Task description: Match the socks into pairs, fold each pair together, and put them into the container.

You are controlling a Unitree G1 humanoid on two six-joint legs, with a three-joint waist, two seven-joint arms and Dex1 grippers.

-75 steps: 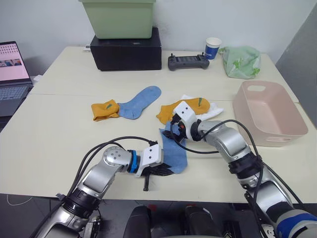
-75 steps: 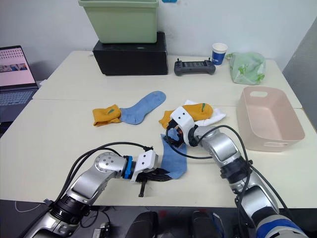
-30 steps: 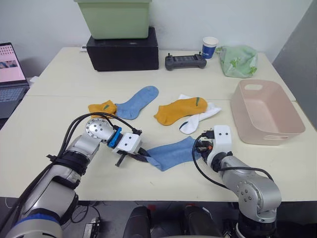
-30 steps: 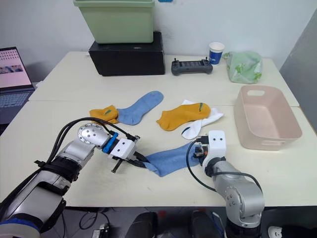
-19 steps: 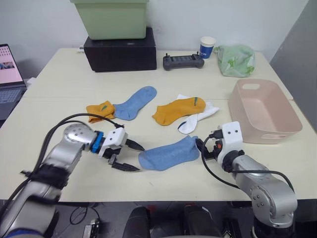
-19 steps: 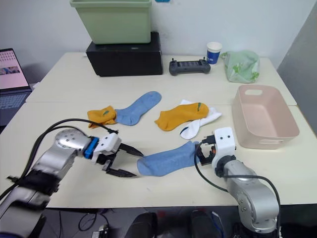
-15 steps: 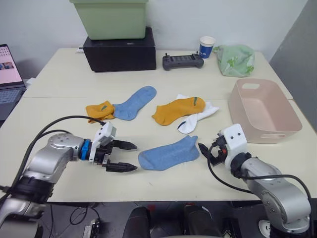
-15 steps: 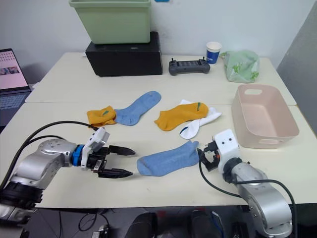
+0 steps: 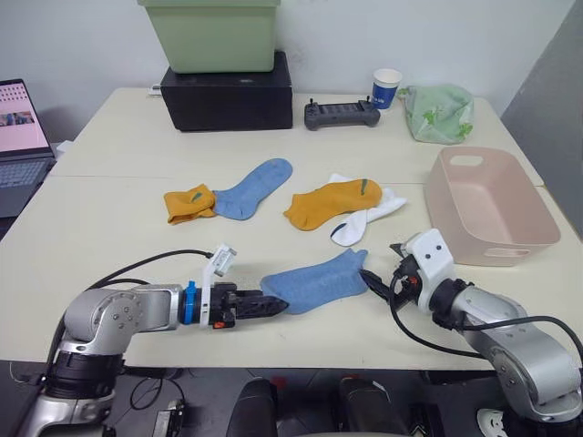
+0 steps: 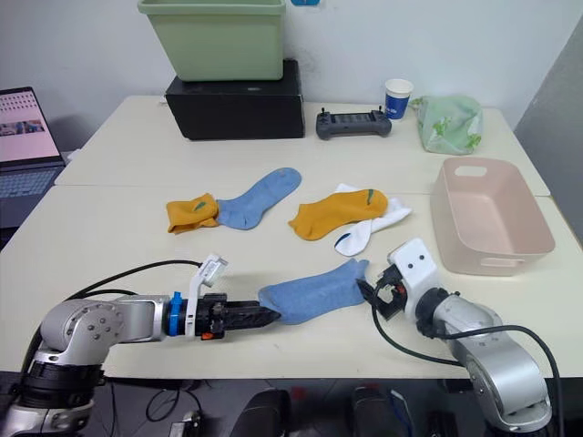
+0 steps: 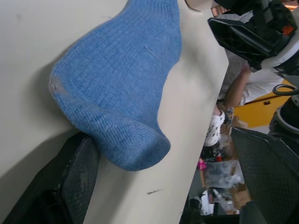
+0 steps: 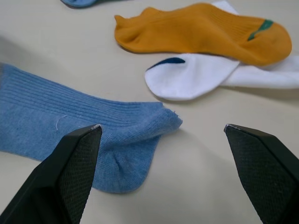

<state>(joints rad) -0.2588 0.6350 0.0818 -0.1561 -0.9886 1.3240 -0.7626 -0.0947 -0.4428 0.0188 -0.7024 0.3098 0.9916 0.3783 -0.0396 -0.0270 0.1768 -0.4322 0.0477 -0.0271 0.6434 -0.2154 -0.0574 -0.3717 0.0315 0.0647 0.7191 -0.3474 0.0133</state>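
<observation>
1. In the lower middle of the left eye view, we found the near blue sock (image 9: 314, 281) lying flat on the table (image 9: 109, 218), its long axis running left to right, toe end lower left, cuff end upper right.
2. The left gripper (image 9: 270, 304) touched the toe end; in the left wrist view its fingers (image 11: 70, 186) stood spread around the toe, not pinching it.
3. The right gripper (image 9: 383, 281) sat just beside the cuff, spread wide and holding nothing, with the cuff between its fingers (image 12: 77, 163) in the right wrist view.
4. We judged both arms about equally near, one at each end.
5. The sock looked ribbed and soft, slightly rumpled at the cuff.
6. Its mate, the far blue sock (image 9: 255, 187), lay above, well apart, and the container (image 9: 483, 205) stood at the right edge.
</observation>
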